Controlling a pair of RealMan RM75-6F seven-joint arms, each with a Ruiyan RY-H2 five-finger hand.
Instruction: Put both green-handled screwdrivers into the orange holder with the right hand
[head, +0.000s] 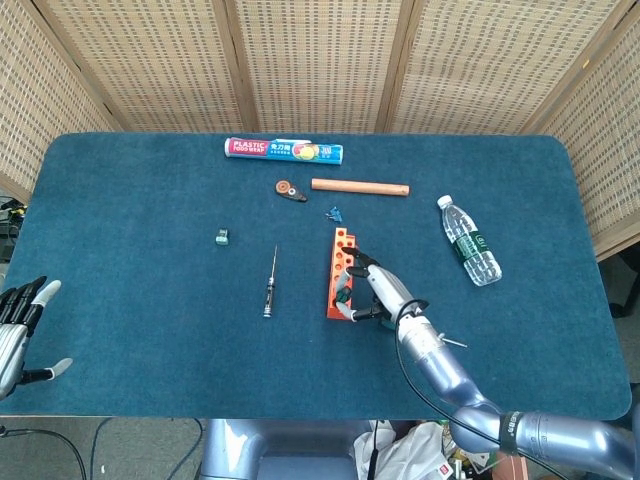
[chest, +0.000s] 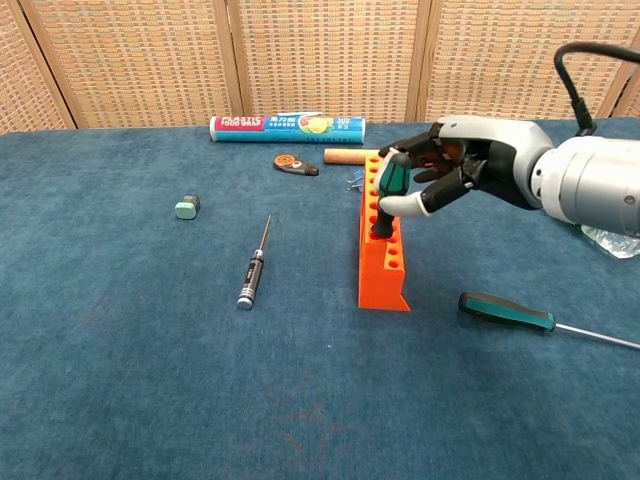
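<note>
The right hand (chest: 450, 175) has its fingers closed around the handle of a green-handled screwdriver (chest: 390, 180), thumb and fingertips pinching the grip from the right. The tool stands nearly upright with its lower end down in a hole of the orange holder (chest: 382, 255), towards the holder's middle. The holder lies as a long block running near to far on the blue table (chest: 120, 350). The chest view shows this grip plainly, and also shows the second green-handled screwdriver (chest: 508, 312) lying flat on the cloth, near and right of the holder, handle to the left and shaft running off right. In the head view that second tool is mostly hidden under the right forearm, and the held one is only a small green patch beside the holder (head: 337, 272). The head view alone shows the left hand (head: 18, 325) at the near left edge, fingers spread and holding nothing. The right arm reaches in from the near right, the hand turned palm-left against the holder's right side. Left of the holder lies a black precision screwdriver (chest: 253, 266); a water bottle (head: 468, 240) lies at right.
</note>
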